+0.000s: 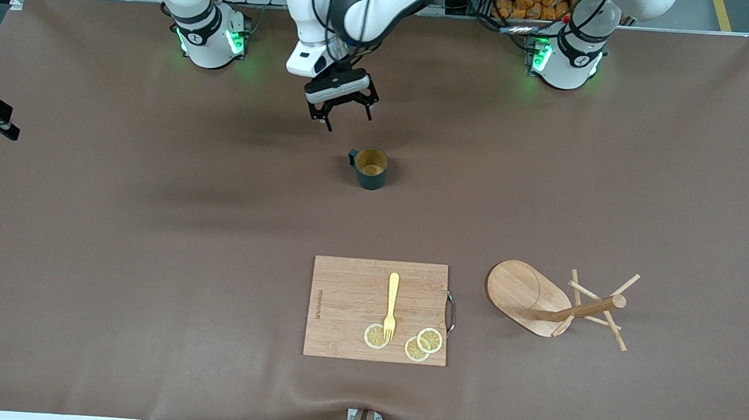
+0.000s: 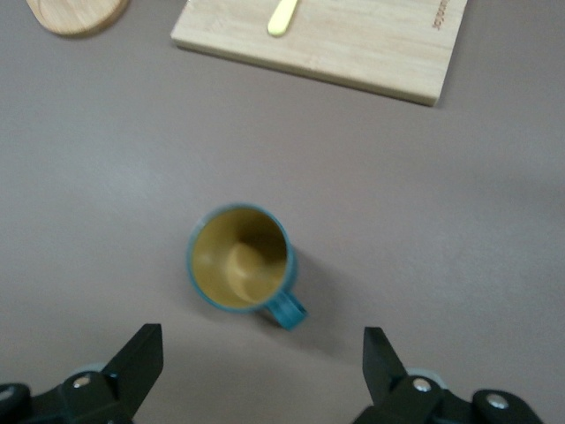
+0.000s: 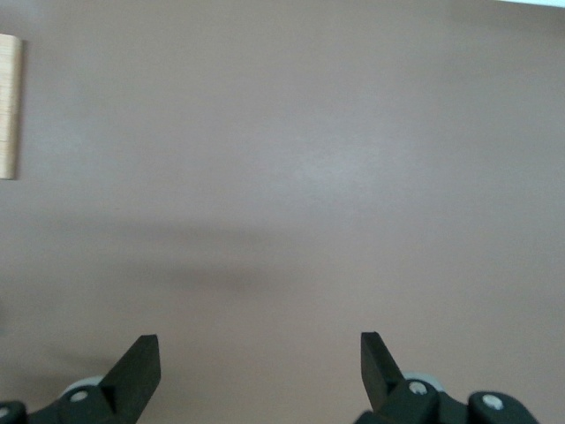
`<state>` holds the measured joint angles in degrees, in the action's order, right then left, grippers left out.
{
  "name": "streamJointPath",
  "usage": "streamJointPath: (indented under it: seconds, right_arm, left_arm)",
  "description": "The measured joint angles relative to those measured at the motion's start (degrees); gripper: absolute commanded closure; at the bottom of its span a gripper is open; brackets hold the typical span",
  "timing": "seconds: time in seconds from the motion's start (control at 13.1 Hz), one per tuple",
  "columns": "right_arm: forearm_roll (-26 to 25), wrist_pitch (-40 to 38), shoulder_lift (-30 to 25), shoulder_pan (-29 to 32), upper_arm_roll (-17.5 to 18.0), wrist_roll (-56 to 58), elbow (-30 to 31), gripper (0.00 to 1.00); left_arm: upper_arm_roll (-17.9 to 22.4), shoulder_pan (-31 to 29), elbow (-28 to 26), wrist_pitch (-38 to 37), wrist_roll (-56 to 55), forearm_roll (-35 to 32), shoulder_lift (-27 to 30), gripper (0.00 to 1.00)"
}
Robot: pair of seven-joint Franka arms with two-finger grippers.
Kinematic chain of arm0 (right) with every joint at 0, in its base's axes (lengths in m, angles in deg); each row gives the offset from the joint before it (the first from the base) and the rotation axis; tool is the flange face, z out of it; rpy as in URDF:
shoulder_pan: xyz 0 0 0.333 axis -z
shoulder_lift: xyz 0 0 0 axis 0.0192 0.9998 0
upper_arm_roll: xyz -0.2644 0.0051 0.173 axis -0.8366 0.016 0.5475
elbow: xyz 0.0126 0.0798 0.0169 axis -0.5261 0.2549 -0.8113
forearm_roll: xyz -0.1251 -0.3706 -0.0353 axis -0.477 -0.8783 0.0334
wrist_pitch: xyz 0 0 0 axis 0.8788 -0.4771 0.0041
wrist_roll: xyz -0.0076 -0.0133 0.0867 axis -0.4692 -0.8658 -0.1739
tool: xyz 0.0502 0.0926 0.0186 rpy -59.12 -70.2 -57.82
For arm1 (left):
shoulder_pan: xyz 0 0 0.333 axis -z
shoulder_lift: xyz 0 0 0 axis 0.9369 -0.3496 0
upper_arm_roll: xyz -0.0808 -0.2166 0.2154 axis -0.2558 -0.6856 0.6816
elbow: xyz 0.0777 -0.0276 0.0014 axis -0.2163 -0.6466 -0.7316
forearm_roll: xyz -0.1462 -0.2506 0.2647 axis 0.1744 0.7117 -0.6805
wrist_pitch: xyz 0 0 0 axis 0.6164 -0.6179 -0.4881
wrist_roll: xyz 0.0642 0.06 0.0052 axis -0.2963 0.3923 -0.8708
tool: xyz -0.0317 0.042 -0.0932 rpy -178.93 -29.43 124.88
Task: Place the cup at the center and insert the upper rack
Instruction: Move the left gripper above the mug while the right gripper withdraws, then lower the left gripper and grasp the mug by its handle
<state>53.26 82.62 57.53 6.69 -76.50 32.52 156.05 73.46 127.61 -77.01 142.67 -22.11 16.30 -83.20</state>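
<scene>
- stands upright on the bare worktop (image 1: 149, 220), in the upper middle of the front view: the cup (image 1: 371, 169), teal outside, yellowish inside, handle turned toward the right arm's end.
- hangs over the worktop just above the cup in that frame, touching nothing: the left hand (image 1: 348, 121), fingers spread wide; seen in the left wrist view with the cup sitting free between and ahead of the two fingers.
- shows at the left edge of the front view and in its own wrist view: the right hand (image 3: 260, 353), fingers apart, empty, over bare worktop with a sliver of board edge at the frame's side; waits.
- lies tipped on its side in the lower part of the front view, toward the left arm's end: the rack (image 1: 539, 304), oval base tilted up, post and pegs pointing along the worktop.
- sits beside the rack, lower middle of the frame: a cutting board (image 1: 348, 300) carrying a yellow fork (image 1: 392, 303) and lemon slices (image 1: 430, 340).
- leaves the state of the first half open: cup roughly at the middle of the worktop and not held, though whether that spot is final cannot be told.
- leaves the second half whole: rack untouched, well apart from the cup, not yet picked up, righted or set in place.
</scene>
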Motion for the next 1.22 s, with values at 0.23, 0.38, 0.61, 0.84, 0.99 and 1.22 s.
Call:
streamJointPath:
  seconds: [0.23,0.38,0.61,0.84,0.99,1.22]
  right_arm:
    - [-0.70,-0.03,0.00,0.00,0.04,0.00,1.06,0.00]
    - [-0.70,-0.61,0.00,-0.01,0.13,0.00,1.75,0.00]
    - [-0.54,-3.14,0.00,-0.06,0.33,-0.69,1.94,0.00]
    - [0.38,-5.44,-0.04,-0.38,0.80,-1.43,1.94,0.00]
    - [1.76,-6.30,-0.05,-0.38,0.82,-1.59,1.94,0.00]
    - [2.11,-6.62,-0.05,-0.38,0.81,-2.99,2.02,0.00]
  left_arm:
    - [0.15,3.49,1.12,0.19,-11.08,-8.66,-6.20,0.00]
    - [0.21,4.81,2.39,1.25,-15.69,-11.00,-9.50,0.03]
    - [0.42,5.30,4.05,1.43,-22.08,-11.14,-12.14,0.06]
    - [1.23,5.20,5.67,1.47,-31.36,-11.15,-13.42,0.07]
    - [1.45,4.93,6.08,1.47,-34.50,-10.93,-13.77,0.09]
    - [2.28,4.74,6.85,2.51,-37.72,-10.49,-15.09,0.12]
